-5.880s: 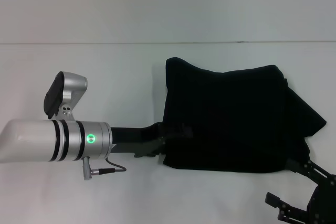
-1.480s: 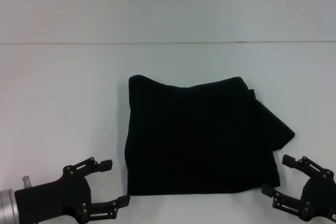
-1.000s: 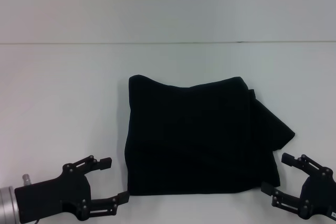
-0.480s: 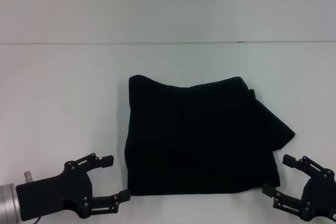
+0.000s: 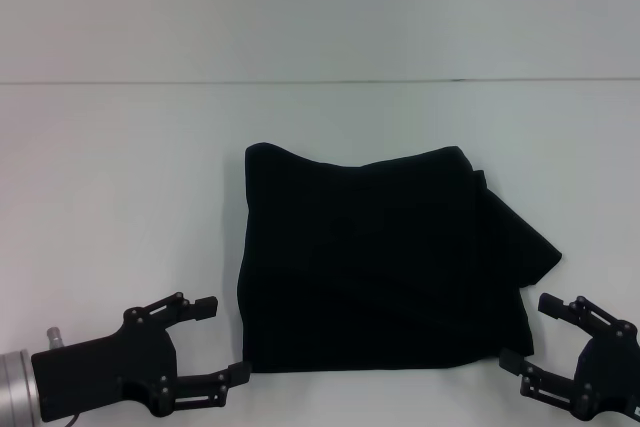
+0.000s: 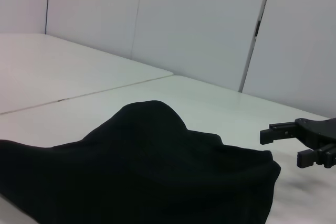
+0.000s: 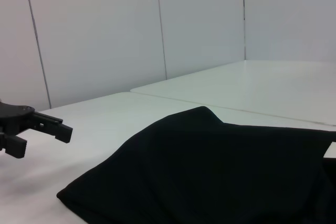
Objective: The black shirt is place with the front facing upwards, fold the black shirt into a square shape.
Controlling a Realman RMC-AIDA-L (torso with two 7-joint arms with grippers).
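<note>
Black shirt: the black shirt (image 5: 385, 267) lies folded into a rough rectangle on the white surface (image 5: 120, 177), at the middle of the head view and a little toward 3 o'clock.
Long axis: it runs from 9 o'clock to 3 o'clock, only slightly longer than the shirt is deep.
Edges: the 6 o'clock edge is fairly straight; the 12 o'clock edge rises to a hump at its 9 o'clock corner.
Loose part: a flap of cloth sticks out toward 3 o'clock, coming to a point past the main block.
Lettering: not visible; only plain black cloth shows.
Left claw: the left claw (image 5: 218, 341) sits at 7 o'clock, fingers spread and empty, just beside the shirt's near corner without touching.
Right claw: the right claw (image 5: 532, 335) sits at 5 o'clock, released, holding nothing, near the opposite near corner.
</note>
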